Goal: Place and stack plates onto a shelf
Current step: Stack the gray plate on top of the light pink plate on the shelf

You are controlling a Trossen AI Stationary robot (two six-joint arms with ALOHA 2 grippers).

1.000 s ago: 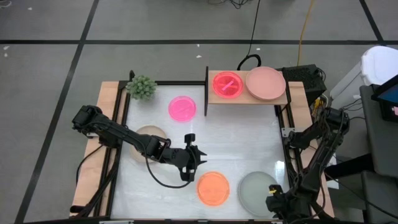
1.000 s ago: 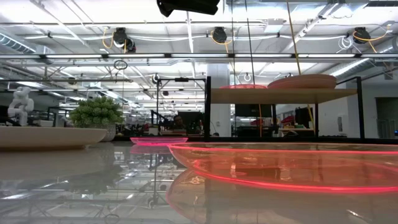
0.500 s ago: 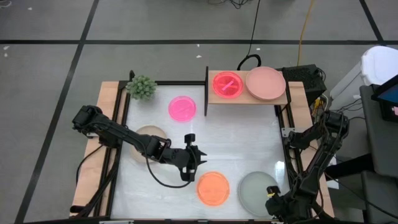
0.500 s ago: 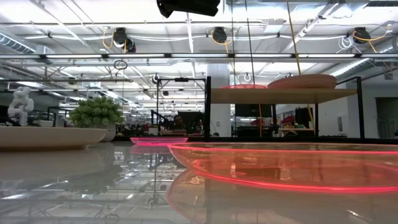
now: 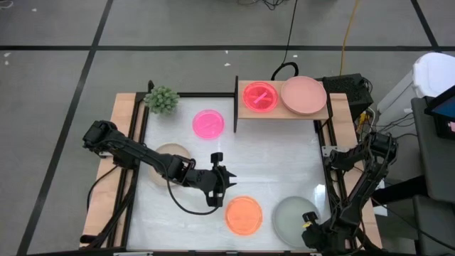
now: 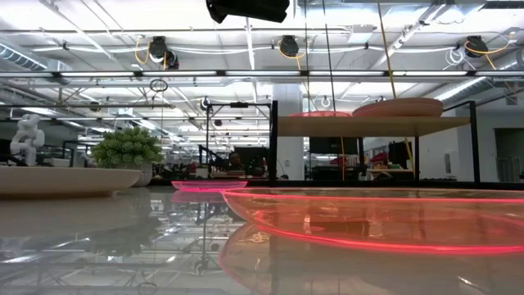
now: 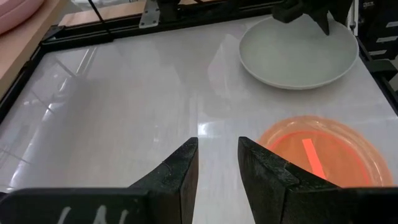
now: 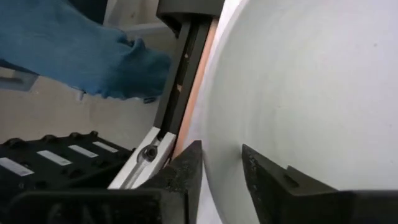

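The shelf (image 5: 283, 107) sits at the table's 1 o'clock with a magenta plate (image 5: 260, 97) and a salmon-pink plate (image 5: 304, 94) on it. The pale grey-green plate (image 5: 294, 217) lies at 5 o'clock; the right gripper (image 5: 311, 223), nearer, is at its rim, fingers parted astride the edge, not visibly clamped. The left gripper (image 5: 217, 183), partly spread and empty, hangs at 11 o'clock from the orange plate (image 5: 243, 215).
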